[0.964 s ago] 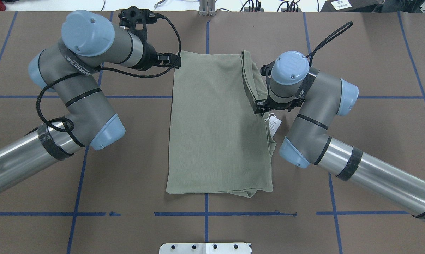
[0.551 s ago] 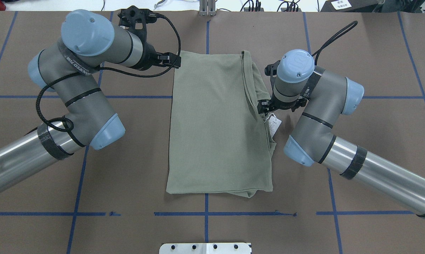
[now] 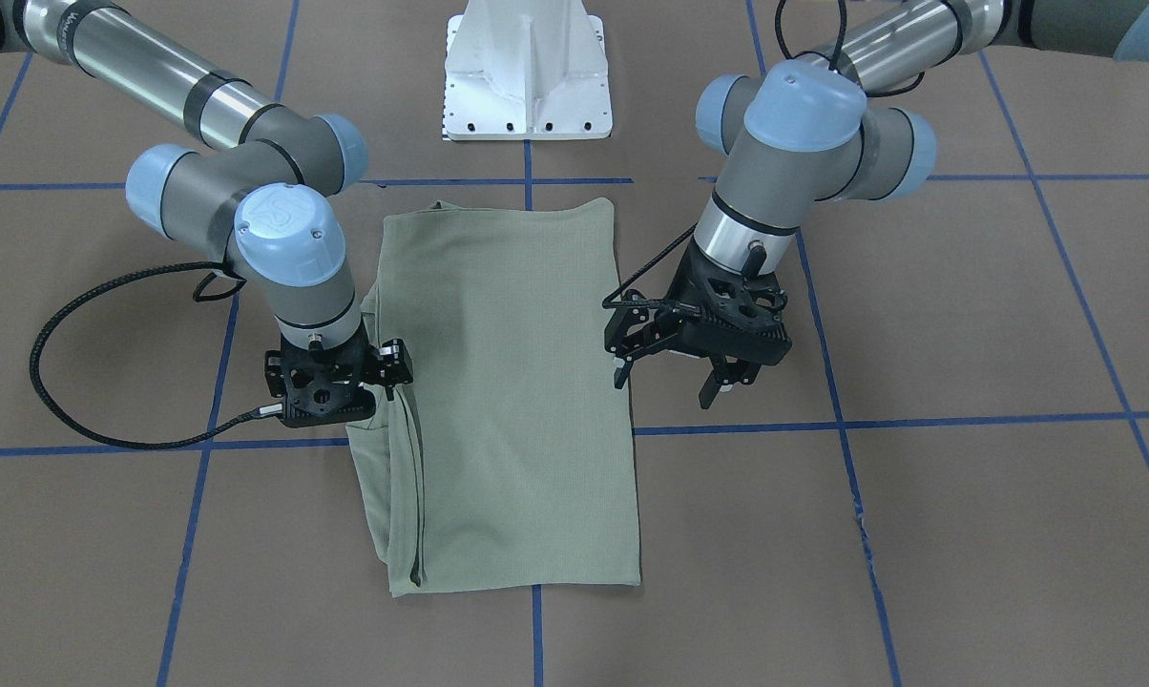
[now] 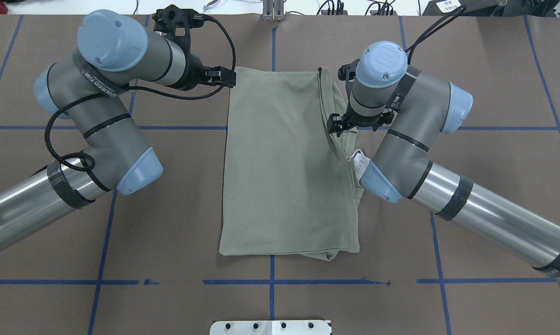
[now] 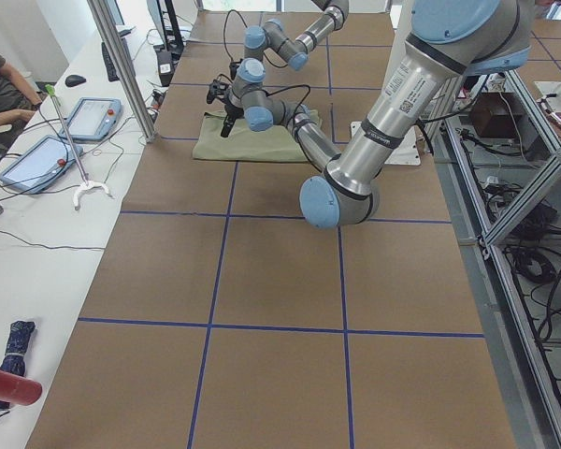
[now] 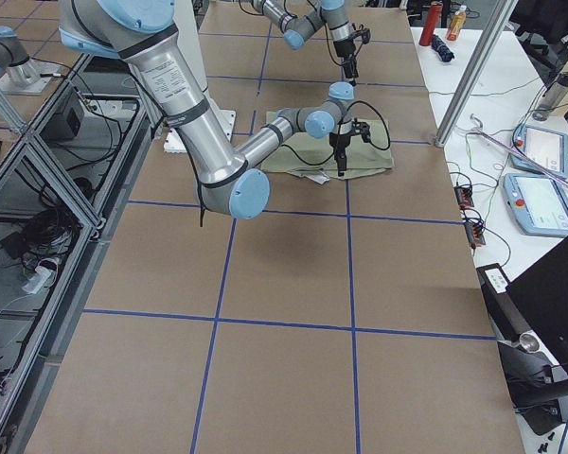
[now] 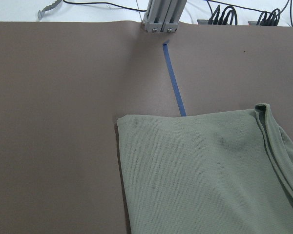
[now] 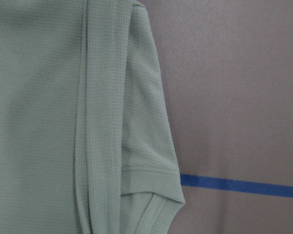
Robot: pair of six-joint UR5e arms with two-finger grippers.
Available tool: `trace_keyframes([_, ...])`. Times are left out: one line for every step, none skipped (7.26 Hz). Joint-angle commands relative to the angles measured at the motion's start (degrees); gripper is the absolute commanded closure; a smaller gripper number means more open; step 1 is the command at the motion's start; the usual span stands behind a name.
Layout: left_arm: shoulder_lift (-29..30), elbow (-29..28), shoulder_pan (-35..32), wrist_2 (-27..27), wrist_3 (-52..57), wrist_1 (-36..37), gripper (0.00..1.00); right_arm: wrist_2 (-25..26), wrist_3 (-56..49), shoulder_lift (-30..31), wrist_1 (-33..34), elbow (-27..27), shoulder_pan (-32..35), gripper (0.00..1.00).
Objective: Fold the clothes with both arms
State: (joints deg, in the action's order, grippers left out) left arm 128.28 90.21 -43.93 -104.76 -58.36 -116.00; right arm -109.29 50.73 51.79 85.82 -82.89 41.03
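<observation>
Centre of the tabletop (image 4: 168, 242): a sage-green knit shirt (image 4: 280, 163) lies folded into a tall rectangle, its short far end nearer the tabletop's far edge than its near end is to the robot's edge. Along the side toward the right arm the layers are uneven. A ribbed band runs down that side, and loose fabric bulges out past the top layer. A white paper tag (image 4: 361, 165) pokes out there, partly covered by the right arm's elbow cap.

The left gripper (image 3: 668, 382) hangs just beside the shirt's long left edge, close to its far corner, with its two fingers (image 3: 620, 374) spread apart and nothing between them. In the overhead view only its black body shows, tip toward the shirt's corner. The left wrist view shows that corner of the shirt (image 7: 205, 175) and bare tabletop up to the far edge, but no fingers.

The right gripper (image 3: 331, 401) sits over the bunched right side of the shirt. Its black body and wrist cover the fingers in both the front-facing and overhead views, but it is spread and holding no fabric; I cannot tell whether it touches the cloth. The right wrist view is a close-up of the layered edge (image 8: 39, 122) with a ribbed hem and a blue tape line (image 8: 244, 185) beyond it. Which part of the garment that hem belongs to is unclear.

In both side views the grippers are too small to read. The white pedestal base (image 4: 270, 327) is cut off by the overhead view's bottom edge.
</observation>
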Motion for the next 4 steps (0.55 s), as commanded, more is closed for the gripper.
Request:
trace_keyframes([0.04,-0.04,-0.28,-0.01,0.00,0.07,0.00,-0.05,-0.10,-3.88,-0.13,5.70,-0.42,0.00])
trace_keyframes([0.04,0.05,-0.28,-0.01,0.00,0.07,0.00,-0.13,-0.01,-3.89,-0.13,5.90,-1.03,0.00])
trace_keyframes([0.04,0.05,-0.28,-0.01,0.00,0.07,0.00,-0.22,0.07,-3.36,-0.13,5.90,-2.26,0.00])
trace_keyframes([0.04,0.05,-0.37,-0.01,0.00,0.07,0.00,-1.01,0.08,-3.27,-0.04,5.90,-2.36,0.00])
